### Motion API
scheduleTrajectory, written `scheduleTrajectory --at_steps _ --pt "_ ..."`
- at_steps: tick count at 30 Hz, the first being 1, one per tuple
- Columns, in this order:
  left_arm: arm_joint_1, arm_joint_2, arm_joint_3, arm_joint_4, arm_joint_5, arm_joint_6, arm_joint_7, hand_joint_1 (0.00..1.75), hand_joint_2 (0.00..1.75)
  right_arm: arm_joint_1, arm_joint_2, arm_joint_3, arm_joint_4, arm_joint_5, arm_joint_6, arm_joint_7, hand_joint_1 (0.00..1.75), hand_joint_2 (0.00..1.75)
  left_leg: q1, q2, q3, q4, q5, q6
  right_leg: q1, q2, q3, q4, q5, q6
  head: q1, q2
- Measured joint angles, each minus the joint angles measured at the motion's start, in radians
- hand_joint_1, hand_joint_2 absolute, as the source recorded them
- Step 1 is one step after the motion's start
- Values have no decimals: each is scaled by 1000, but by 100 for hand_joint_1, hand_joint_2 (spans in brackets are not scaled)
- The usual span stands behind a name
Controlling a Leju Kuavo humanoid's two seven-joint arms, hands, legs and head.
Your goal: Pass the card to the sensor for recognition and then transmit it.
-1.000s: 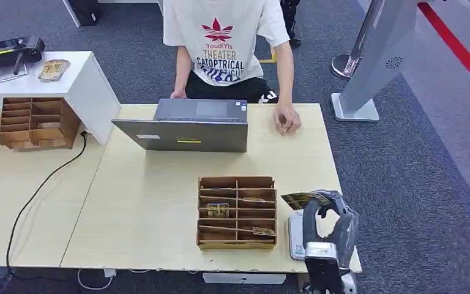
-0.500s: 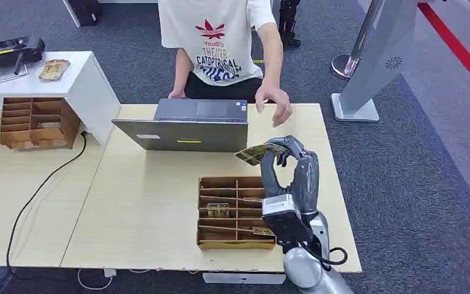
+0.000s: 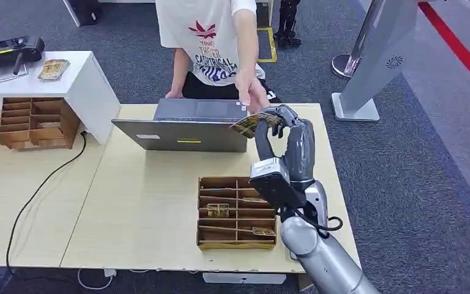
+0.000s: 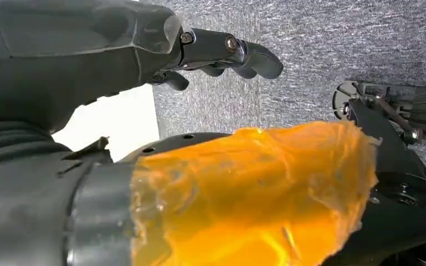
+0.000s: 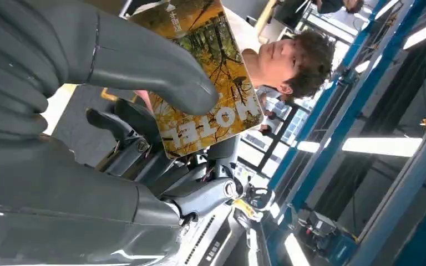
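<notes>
Right robot hand (image 3: 281,138) is raised over the far side of the desk (image 3: 147,202), pinching the card (image 3: 249,124) between thumb and fingers; the person's hand (image 3: 252,98) is at the card's far edge. Hold the pinch firm and the card level until you judge their grip secure, then release. Left robot hand (image 4: 222,52) hangs low with fingers open, holding nothing. Laptop (image 3: 186,125) sits just under the handover; wooden organizer (image 3: 237,212) lies nearer you, below the arm.

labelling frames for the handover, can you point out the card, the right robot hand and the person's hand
card (image 3: 249,125): head view, on its printed face left of the fingers.
right robot hand (image 3: 286,142): head view, on the back of the hand.
person's hand (image 3: 252,96): head view, on the back of the hand reaching toward the card.
</notes>
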Motion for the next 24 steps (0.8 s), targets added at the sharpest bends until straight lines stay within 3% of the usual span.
scheduleTrajectory --at_steps 9,16,17,18,19,24 --pt "-8 -3 -23 0 -31 -4 21 0 0 -132 2 -10 142 90 42 92 175 175 0 0 0 0 2 0 0 0 0 0 2 0 0 0" --pt "-13 -7 -27 0 -32 -11 21 0 0 -174 19 -34 244 143 48 91 175 175 0 0 0 0 2 0 0 0 0 0 2 0 0 0" --pt "-13 -8 -27 0 -31 -11 21 0 0 -174 21 -35 251 149 48 91 162 175 0 0 0 0 2 0 0 0 0 0 2 0 0 0" --pt "-13 -8 -27 0 -31 -11 21 0 0 -174 23 -37 258 158 48 91 17 175 0 0 0 0 2 0 0 0 0 0 2 0 0 0" --pt "-13 -8 -27 0 -31 -12 21 0 0 -174 24 -38 264 167 50 93 0 175 0 0 0 0 2 0 0 0 0 0 2 0 0 0" --pt "-13 -8 -27 0 -29 -13 21 0 0 -174 28 -40 286 214 60 106 0 175 0 0 0 0 2 0 0 0 0 0 2 0 0 0"
